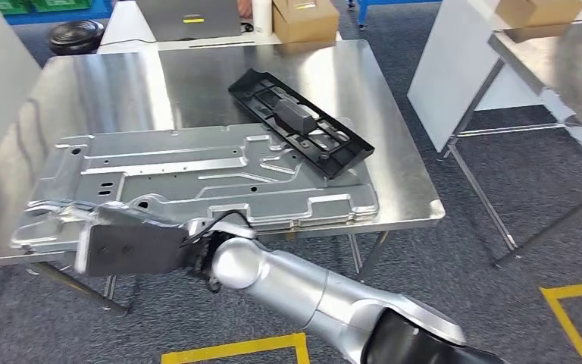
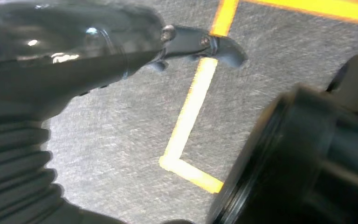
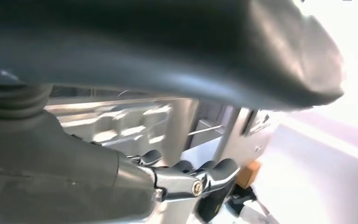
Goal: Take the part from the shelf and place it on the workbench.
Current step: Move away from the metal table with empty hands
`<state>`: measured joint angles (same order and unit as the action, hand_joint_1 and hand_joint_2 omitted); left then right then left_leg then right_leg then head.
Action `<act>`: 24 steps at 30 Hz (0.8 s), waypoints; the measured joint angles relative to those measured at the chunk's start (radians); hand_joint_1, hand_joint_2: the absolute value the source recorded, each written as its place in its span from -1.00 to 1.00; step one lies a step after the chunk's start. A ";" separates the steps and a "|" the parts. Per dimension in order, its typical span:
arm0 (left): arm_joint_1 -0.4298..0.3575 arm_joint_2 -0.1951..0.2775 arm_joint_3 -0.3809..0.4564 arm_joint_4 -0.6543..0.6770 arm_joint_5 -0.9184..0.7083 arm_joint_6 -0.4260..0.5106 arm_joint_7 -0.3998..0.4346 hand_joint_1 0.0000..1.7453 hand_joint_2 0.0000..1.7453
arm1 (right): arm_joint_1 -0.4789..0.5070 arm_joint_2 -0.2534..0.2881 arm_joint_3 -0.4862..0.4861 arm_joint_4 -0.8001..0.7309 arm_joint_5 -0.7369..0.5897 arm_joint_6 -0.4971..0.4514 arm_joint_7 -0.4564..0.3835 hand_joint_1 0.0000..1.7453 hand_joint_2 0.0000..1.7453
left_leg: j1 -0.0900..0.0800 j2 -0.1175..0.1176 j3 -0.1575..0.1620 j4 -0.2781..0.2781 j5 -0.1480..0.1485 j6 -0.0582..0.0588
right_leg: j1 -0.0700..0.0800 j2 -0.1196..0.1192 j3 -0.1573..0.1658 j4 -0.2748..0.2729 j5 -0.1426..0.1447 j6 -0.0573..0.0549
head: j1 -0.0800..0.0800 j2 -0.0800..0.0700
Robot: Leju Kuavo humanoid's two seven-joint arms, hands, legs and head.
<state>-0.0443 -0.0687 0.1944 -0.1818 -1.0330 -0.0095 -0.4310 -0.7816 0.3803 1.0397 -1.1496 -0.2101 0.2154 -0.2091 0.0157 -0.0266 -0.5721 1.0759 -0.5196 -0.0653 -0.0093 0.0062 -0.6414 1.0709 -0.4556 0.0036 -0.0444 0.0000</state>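
Observation:
A large silver stamped metal part (image 1: 197, 171) lies flat on the steel workbench (image 1: 114, 76), reaching to its near edge. My right arm comes in from the lower right, and my right hand (image 1: 132, 246) is empty by the part's near-left edge. In the right wrist view the fingers are in front of the silver part (image 3: 121, 126), with nothing between them and the thumb. My left hand (image 2: 74, 51) hangs over the grey floor with nothing in it, one finger stretched out.
A black plastic frame part (image 1: 301, 121) lies at an angle on the bench, overlapping the silver part's far-right corner. A cardboard box (image 1: 305, 19) and a laptop (image 1: 188, 17) sit behind the bench. A second table (image 1: 530, 57) stands at the right. Yellow tape (image 1: 235, 349) marks the floor.

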 joint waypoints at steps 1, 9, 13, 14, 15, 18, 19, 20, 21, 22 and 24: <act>0.001 0.000 0.001 0.000 0.002 0.002 0.000 -1.00 -1.00 | 0.011 -0.002 0.007 -0.029 0.002 0.001 -0.001 -1.00 -1.00 | -0.004 -0.005 -0.004 0.001 0.001 0.012 | 0.004 0.001 -0.005 0.002 0.003 0.003 | 0.002 0.000; 0.009 0.000 0.009 0.002 0.007 0.012 0.016 -1.00 -1.00 | 0.065 -0.027 0.039 -0.150 0.007 0.004 -0.010 -1.00 -1.00 | -0.014 0.003 -0.051 0.001 0.038 0.070 | 0.001 0.000 -0.095 0.259 -0.159 0.011 | 0.048 0.000; 0.010 -0.003 0.010 0.004 0.002 0.015 0.033 -1.00 -1.00 | 0.083 -0.036 0.044 -0.172 -0.005 0.008 -0.021 -1.00 -1.00 | -0.028 0.003 -0.063 0.000 0.053 0.074 | 0.029 0.001 0.029 0.097 -0.096 -0.028 | 0.062 0.000; 0.011 -0.005 0.010 0.005 -0.001 0.018 0.038 -1.00 -1.00 | 0.085 -0.036 0.044 -0.177 -0.008 0.008 -0.023 -1.00 -1.00 | -0.030 0.003 -0.065 0.000 0.056 0.072 | 0.038 0.001 0.063 0.037 -0.082 -0.040 | 0.061 0.000; 0.011 -0.006 0.010 0.005 -0.003 0.020 0.041 -1.00 -1.00 | 0.089 -0.036 0.044 -0.181 -0.012 0.008 -0.025 -1.00 -1.00 | -0.029 0.004 -0.066 -0.001 0.060 0.069 | 0.044 0.003 0.082 -0.002 -0.075 -0.047 | 0.060 0.000; 0.011 -0.005 0.010 0.005 -0.012 0.027 0.049 -1.00 -1.00 | 0.105 -0.039 0.041 -0.184 -0.029 0.010 -0.029 -1.00 -1.00 | -0.028 0.003 -0.069 -0.007 0.072 0.057 | 0.040 0.003 0.087 -0.031 -0.062 -0.043 | 0.061 0.000; 0.012 -0.004 0.010 0.005 -0.015 0.030 0.050 -1.00 -1.00 | 0.111 -0.039 0.039 -0.184 -0.035 0.010 -0.031 -1.00 -1.00 | -0.029 0.003 -0.072 -0.003 0.065 0.053 | 0.033 0.002 0.087 -0.039 -0.053 -0.043 | 0.059 0.000; 0.012 -0.004 0.010 0.005 -0.018 0.034 0.051 -1.00 -1.00 | 0.115 -0.039 0.038 -0.183 -0.040 0.011 -0.032 -1.00 -1.00 | -0.031 0.003 -0.079 0.016 0.045 0.050 | 0.026 0.000 0.086 -0.047 -0.043 -0.044 | 0.054 0.000; 0.012 -0.003 0.010 0.005 -0.020 0.037 0.050 -1.00 -1.00 | 0.121 -0.040 0.036 -0.182 -0.044 0.011 -0.036 -1.00 -1.00 | -0.031 0.003 -0.093 0.057 0.013 0.047 | 0.021 -0.002 0.083 -0.052 -0.035 -0.044 | 0.047 0.000; 0.012 -0.003 0.010 0.005 -0.023 0.043 0.049 -1.00 -1.00 | 0.127 -0.042 0.035 -0.178 -0.045 0.011 -0.042 -1.00 -1.00 | -0.031 0.003 -0.110 0.113 -0.026 0.043 | 0.021 -0.003 0.077 -0.053 -0.029 -0.046 | 0.040 0.000; 0.012 -0.003 0.009 0.005 -0.038 0.059 0.047 -1.00 -1.00 | 0.146 -0.049 0.033 -0.167 -0.046 0.011 -0.060 -1.00 -1.00 | -0.030 0.003 -0.134 0.218 -0.080 0.033 | 0.019 -0.006 0.065 -0.051 -0.019 -0.044 | 0.031 0.000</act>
<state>-0.0323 -0.0713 0.2036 -0.1770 -1.0710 0.0498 -0.3841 -0.6356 0.3312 1.0726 -1.3163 -0.2561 0.2260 -0.2688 -0.0138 -0.0239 -0.7058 1.2944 -0.5992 -0.0324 0.0096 0.0006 -0.5768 1.0197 -0.4751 -0.0407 -0.0136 0.0000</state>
